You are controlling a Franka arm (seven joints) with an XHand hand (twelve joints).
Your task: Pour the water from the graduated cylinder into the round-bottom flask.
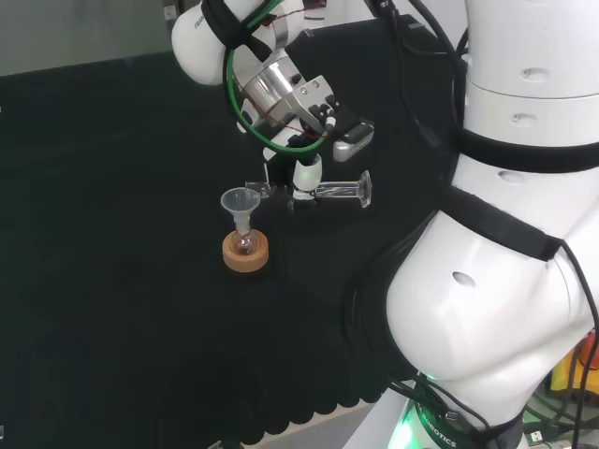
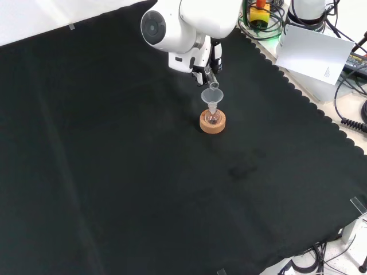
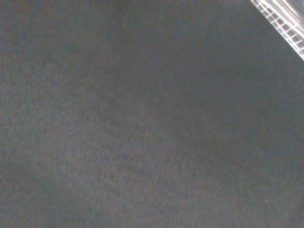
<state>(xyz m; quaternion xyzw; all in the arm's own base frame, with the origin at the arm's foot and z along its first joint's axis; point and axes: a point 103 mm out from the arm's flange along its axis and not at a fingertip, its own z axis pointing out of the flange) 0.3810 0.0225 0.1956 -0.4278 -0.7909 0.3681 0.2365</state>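
Note:
A small round-bottom flask (image 1: pixel 245 243) sits on a cork ring stand (image 1: pixel 245 253) with a clear funnel (image 1: pixel 240 201) in its neck. My hand (image 1: pixel 307 178) is curled round a clear graduated cylinder (image 1: pixel 323 192), which lies about level above the cloth. Its mouth points at the funnel's rim and its foot (image 1: pixel 364 188) points toward the arm. In the front view the cylinder's mouth (image 2: pixel 214 85) hangs just above the funnel (image 2: pixel 211 96), over the flask on its cork ring (image 2: pixel 213 122). Whether water is in the cylinder or the flask I cannot tell.
Black cloth (image 2: pixel 114 172) covers the bench around the flask. Its scalloped edge (image 2: pixel 309 106) runs along the right of the front view, with a white card (image 2: pixel 315 51) and cables beyond it. The arm's white links (image 1: pixel 505 234) stand at the head view's right.

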